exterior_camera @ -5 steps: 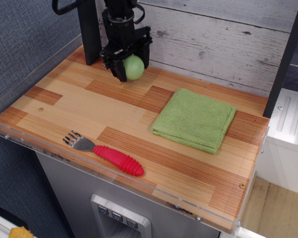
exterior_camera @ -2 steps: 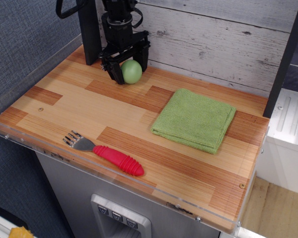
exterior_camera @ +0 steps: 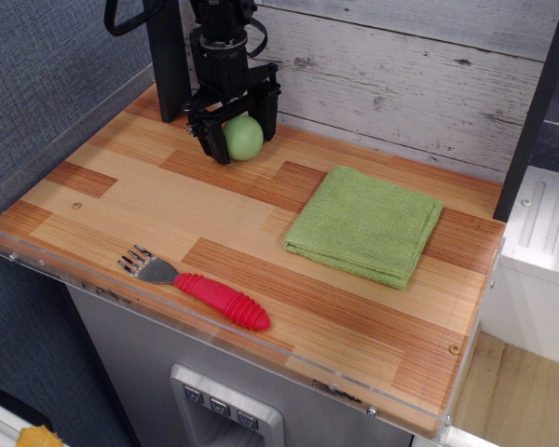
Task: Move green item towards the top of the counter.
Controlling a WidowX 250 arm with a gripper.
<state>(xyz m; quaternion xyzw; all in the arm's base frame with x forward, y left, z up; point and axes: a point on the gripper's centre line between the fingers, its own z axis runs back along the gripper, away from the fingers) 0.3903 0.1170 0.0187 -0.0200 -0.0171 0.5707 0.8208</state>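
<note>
Counter (exterior_camera: 149,200): rectangular worktop of light and reddish-brown plank strips, clear plastic along its near and left edges.

Fork (exterior_camera: 194,288): lay near the front edge, left of centre; metal tines pointed left, ribbed red handle ran right and slightly toward the viewer.

Green cloth (exterior_camera: 365,223): folded flat into a rough square, lay on the right half of the worktop, well apart from the fork.

Green item (exterior_camera: 244,138): small, smooth, pale green and rounded; it sat at the far left of the worktop, close to the whitewashed plank wall (exterior_camera: 419,84). Whether it rested on the wood or hung just above could not be told.

Gripper (exterior_camera: 235,130): black, pointed down from the arm above. Its two fingers stood on either side of the green item, one at the left front and one at the right rear, with the item between them. Whether the fingers pressed on it or stood slightly apart could not be told.
</note>
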